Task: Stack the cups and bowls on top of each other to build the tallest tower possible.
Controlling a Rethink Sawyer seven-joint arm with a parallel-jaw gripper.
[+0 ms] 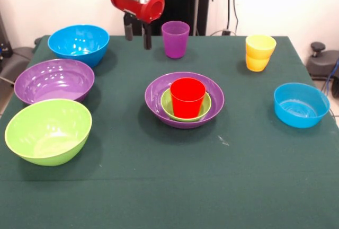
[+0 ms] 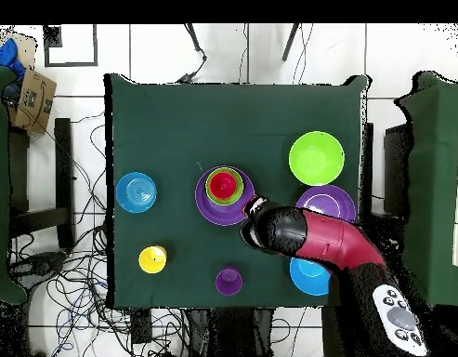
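The tower stands mid-table: a large purple bowl holds a small green bowl, and a red cup stands upright in that. My gripper hangs open and empty above the middle of the table, between the tower and the left bowls. Two stacked yellow cups stand far right. A small blue bowl sits at the right. In the overhead view the arm hides the fingers.
Three large bowls line the left side of the green table: blue at the back, purple in the middle, lime green nearest. The arm partly covers the blue one from above.
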